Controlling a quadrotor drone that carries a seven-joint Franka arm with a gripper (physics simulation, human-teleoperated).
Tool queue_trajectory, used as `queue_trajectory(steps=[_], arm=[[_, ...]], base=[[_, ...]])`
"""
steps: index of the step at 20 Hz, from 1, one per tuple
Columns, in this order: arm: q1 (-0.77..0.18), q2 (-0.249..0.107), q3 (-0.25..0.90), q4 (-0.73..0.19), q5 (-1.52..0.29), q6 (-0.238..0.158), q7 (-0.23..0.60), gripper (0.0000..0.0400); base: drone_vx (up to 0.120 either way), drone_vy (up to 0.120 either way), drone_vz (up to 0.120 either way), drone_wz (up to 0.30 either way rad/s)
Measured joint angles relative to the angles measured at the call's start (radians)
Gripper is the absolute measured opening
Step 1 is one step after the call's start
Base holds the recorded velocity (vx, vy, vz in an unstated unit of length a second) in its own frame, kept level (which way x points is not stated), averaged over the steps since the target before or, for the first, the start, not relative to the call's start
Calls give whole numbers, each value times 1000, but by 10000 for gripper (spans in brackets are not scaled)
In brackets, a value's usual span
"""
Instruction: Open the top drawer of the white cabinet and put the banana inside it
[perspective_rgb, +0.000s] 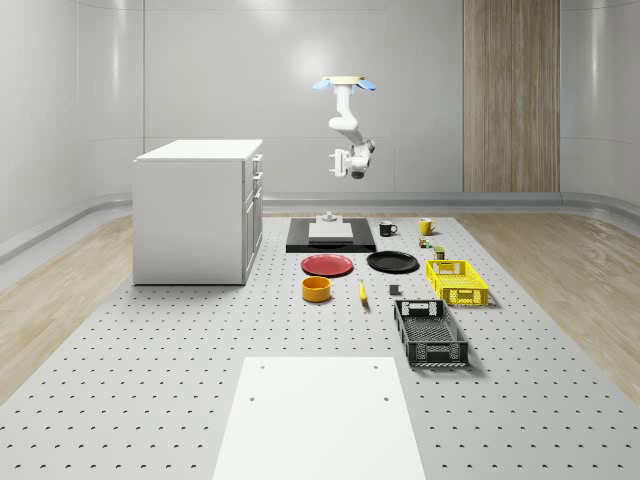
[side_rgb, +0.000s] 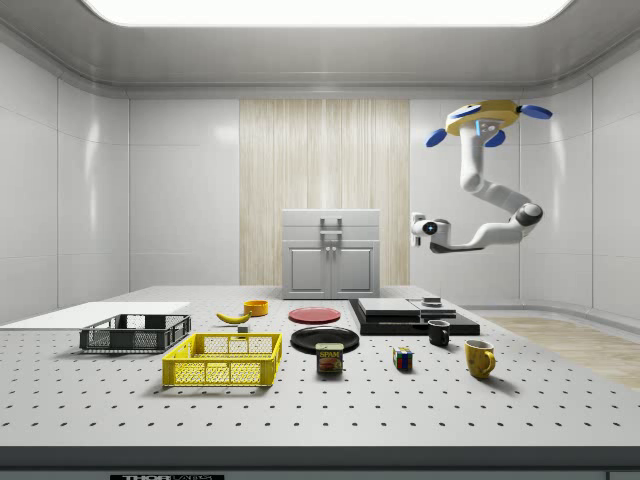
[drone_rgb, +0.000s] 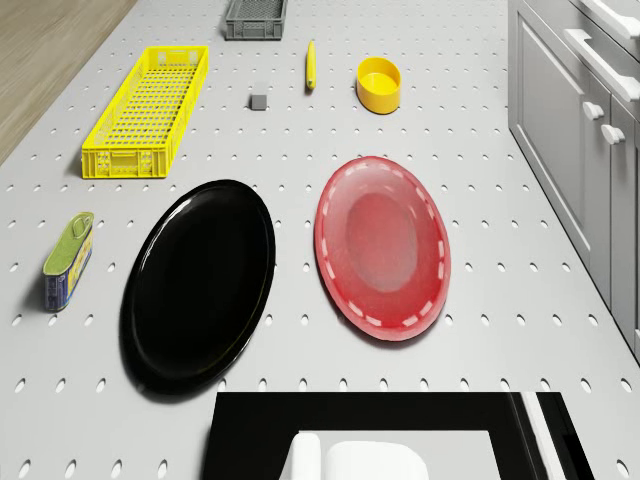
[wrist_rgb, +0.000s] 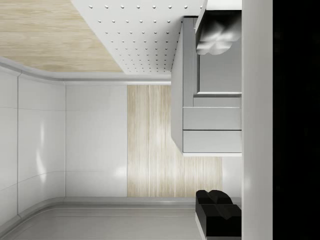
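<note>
White perforated table (perspective_rgb: 150, 340): drone (perspective_rgb: 346, 84) hovers over the black pad, fingers (side_rgb: 418, 228) facing the white cabinet (perspective_rgb: 195, 215), well apart. Top drawer (side_rgb: 331, 218) closed. Banana (perspective_rgb: 362, 291) by yellow bowl. Finger gap: can't tell.

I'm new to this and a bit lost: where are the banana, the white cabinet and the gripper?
banana (drone_rgb: 311, 64), drone view, its middle.
white cabinet (perspective_rgb: 190, 220), whole-scene view, its side wall.
gripper (side_rgb: 415, 228), side view, its fingertip end.

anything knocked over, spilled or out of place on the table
Nothing stands out. The banana lies flat by the yellow bowl, plates and crates sit level, and the white cabinet has its drawers shut.
</note>
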Motion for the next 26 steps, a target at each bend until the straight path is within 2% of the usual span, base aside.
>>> queue_trajectory(steps=[4, 16, 21, 26], arm=[[5, -3, -2, 0, -3, 4, 2, 400], [19, -12, -9, -2, -12, 16, 7, 400], [24, -15, -11, -2, -15, 20, 9, 400], [29, -18, -13, -3, -18, 24, 11, 400]], base=[[120, -120, 20, 0], [120, -120, 117, 0], [8, -120, 0, 0], [120, -16, 0, 0]])
